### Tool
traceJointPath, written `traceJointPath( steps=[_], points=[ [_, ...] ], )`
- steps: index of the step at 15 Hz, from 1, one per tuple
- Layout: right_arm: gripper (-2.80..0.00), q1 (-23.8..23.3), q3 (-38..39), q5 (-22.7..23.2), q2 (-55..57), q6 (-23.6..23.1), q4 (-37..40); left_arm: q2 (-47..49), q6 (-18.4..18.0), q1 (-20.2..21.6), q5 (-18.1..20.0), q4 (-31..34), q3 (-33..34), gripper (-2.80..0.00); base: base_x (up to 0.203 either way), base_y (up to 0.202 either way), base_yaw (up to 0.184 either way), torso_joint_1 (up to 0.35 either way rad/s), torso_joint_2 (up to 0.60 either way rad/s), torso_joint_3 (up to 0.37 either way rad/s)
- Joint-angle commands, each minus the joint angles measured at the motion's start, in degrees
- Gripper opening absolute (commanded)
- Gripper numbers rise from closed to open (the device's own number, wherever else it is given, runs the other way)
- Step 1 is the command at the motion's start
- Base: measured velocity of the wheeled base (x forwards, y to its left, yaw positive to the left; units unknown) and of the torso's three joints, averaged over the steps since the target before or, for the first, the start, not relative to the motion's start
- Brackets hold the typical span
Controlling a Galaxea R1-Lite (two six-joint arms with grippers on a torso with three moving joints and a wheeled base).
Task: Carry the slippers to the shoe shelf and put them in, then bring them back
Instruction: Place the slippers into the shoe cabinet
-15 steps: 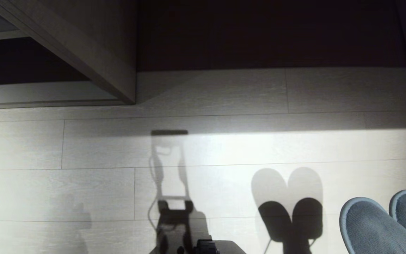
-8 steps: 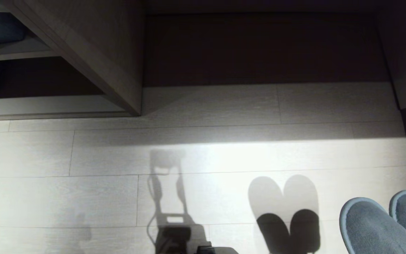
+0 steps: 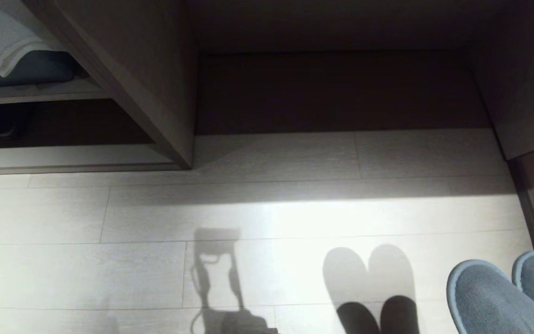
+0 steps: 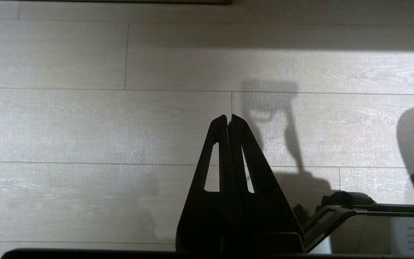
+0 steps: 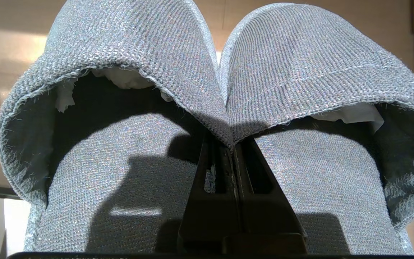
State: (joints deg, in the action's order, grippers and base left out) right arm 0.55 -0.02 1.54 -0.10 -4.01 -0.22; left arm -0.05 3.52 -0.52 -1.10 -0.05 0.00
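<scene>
Two slippers (image 5: 207,90) pinched together by the right gripper (image 5: 233,149) (left gripper (image 4: 228,118) clenched, empty) above pale floor (image 3: 248,213)

Slippers (image 3: 508,297) side by side at lower right, above the floor (image 3: 257,213); shoe shelf (image 3: 63,155) at far left, behind the floor, under a shelf with a cushion (image 3: 21,69)

The slippers (image 5: 207,72): one pair, grey-blue ribbed fabric with a lighter rim, closed toes, white stuffing visible inside each opening. They hang side by side, inner edges pressed together, toes forward, clear of the floor, to the right of the shoe shelf (image 3: 63,155). The shoe shelf: low open compartment, pale base board, dark back.
</scene>
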Motion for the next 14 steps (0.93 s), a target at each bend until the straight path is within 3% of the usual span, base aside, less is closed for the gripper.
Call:
traceJointPath(
  steps=[1,14],
  points=[
    [-2.80,0.1,0.0,0.0,0.0,0.0,0.0,0.0,0.0,0.0,0.0,0.0,0.0,-2.80,0.000,0.000,0.000,0.004,0.00,0.206],
    [-2.80,0.1,0.0,0.0,0.0,0.0,0.0,0.0,0.1,0.0,0.0,0.0,0.0,-2.80,0.000,0.000,0.000,0.003,0.00,0.205]
  ],
)
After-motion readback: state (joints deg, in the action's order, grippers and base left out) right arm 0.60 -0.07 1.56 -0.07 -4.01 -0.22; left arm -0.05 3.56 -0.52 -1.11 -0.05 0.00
